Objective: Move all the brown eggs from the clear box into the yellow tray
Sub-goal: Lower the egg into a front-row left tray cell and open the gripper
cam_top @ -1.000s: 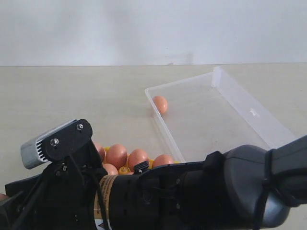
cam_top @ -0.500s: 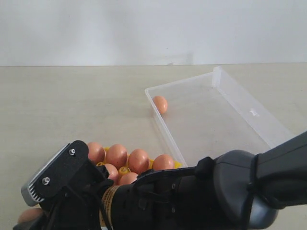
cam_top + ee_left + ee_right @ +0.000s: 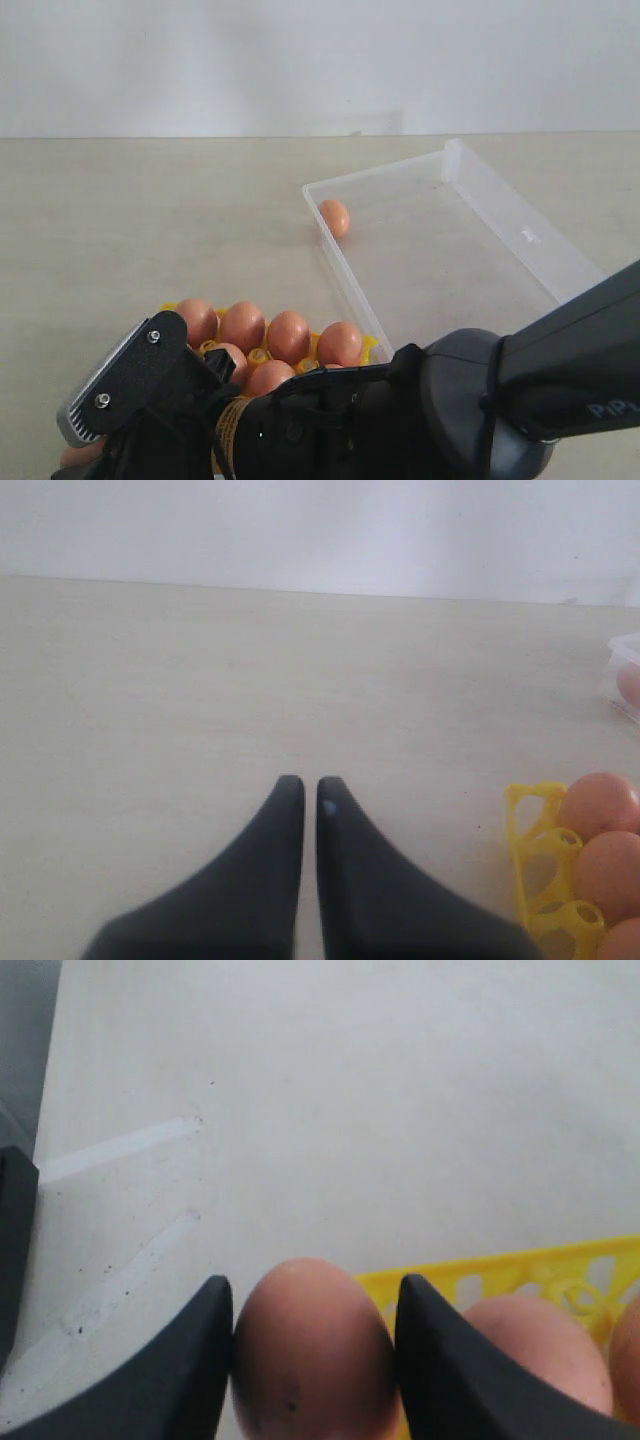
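My right gripper (image 3: 314,1300) pinches a brown egg (image 3: 310,1360) at the edge of the yellow tray (image 3: 480,1265); whether a cell lies beneath, I can't tell. Released here, it could roll off or crack the neighbouring egg (image 3: 540,1350). My left gripper (image 3: 310,792) is pressed together.

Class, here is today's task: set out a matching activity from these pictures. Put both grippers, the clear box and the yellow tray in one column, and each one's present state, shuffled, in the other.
Column A
1. left gripper
2. right gripper
3. clear box
4. yellow tray

Column B
a. holds several brown eggs
b. closed, with nothing in it
c. closed around the held egg
d. contains only the lone egg

Pairs: 1-b, 2-c, 3-d, 4-a
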